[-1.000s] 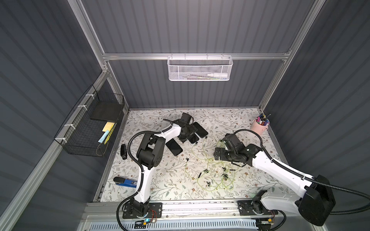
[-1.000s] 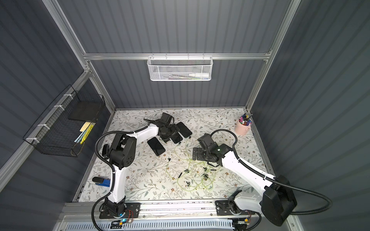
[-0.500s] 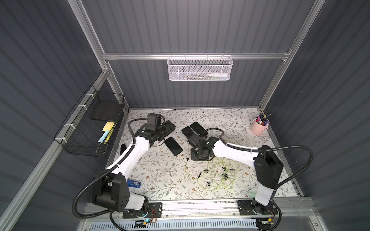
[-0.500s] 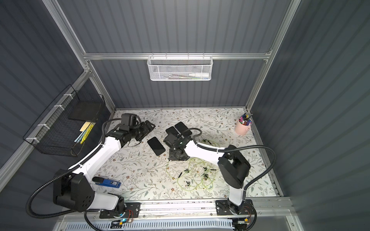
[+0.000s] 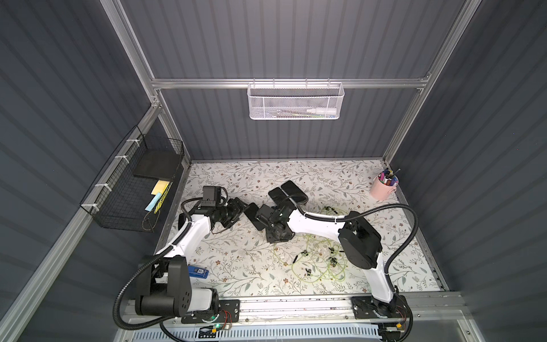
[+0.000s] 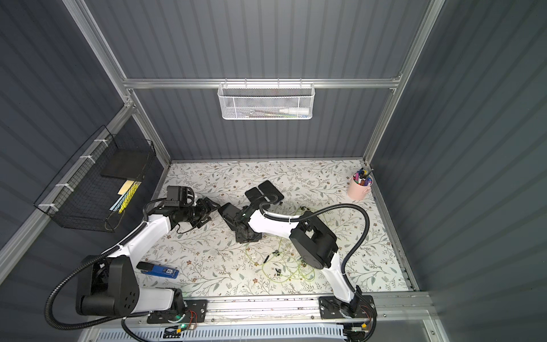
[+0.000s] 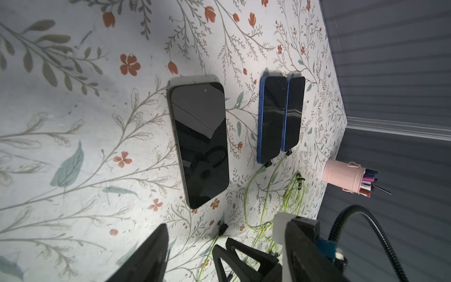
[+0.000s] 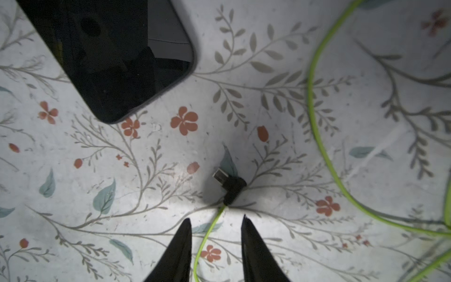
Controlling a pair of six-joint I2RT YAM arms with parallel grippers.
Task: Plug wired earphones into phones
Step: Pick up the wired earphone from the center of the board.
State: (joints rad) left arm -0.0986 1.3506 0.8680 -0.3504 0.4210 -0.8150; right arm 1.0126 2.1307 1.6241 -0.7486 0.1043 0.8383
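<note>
Right gripper (image 8: 216, 218) sits with jaws apart astride the thin green cable (image 8: 207, 234), black plug (image 8: 230, 186) just ahead at twelve o'clock; the unplugged phone (image 8: 109, 56) lies at ten. I'd pinch the stiff plug body; the light, floppy cable would slip

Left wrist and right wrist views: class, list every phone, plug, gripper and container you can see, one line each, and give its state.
large phone, screen dark, nothing plugged in
blue-edged phone beside the large phone, screen dark, looks plugged in
other blue-edged phone, screen dark, looks plugged in
loose plug, lying free, unconnected
left gripper, open, empty
right gripper, open, astride the loose plug's green cable
pink cup, upright, holding pens
</note>
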